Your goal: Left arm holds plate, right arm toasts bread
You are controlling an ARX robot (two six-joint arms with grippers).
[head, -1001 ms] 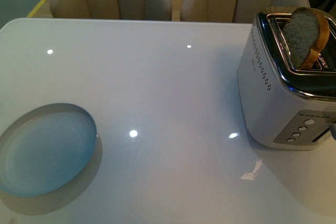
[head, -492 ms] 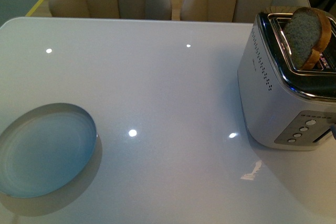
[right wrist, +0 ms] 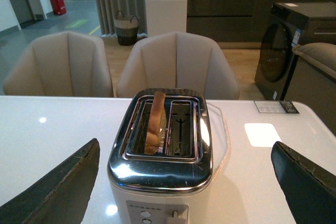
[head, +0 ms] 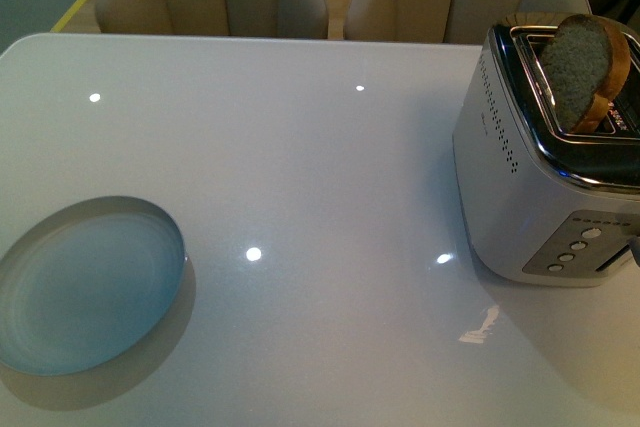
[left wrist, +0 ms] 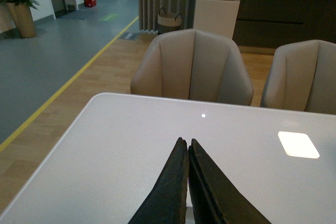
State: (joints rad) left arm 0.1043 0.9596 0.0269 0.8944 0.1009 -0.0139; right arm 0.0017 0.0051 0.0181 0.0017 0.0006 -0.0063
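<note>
Closest to the robot, the round pale blue plate (head: 88,285) lies flat on the shiny white table (head: 320,167), near the left corner. Nothing is on it, and nothing is touching it. Neither arm shows in the front view.

The left gripper (left wrist: 187,153) shows only in its own wrist view. Its two dark fingers are pressed together with just a thin line between them, and they hold nothing. It hangs over bare table, pointing at the beige chairs (left wrist: 191,66). The plate is not in that view, so I cannot tell how far away it is.

The right gripper (right wrist: 184,182) is spread very wide and holds nothing. Its two dark fingers (right wrist: 58,187) stand on either side of the silver toaster (right wrist: 163,166), well apart from it.

Farther back on the right, the toaster stands on the table. The slice of bread (head: 585,67) sits in one slot, leaning, with its round top sticking up. The other slot is empty.

So the bread seems to be in, or popped up; I cannot tell which. No one has picked up the plate. Next, I think the left gripper must open, go down to the plate's rim and grab it. The right gripper must close in gently on the top of the bread.
</note>
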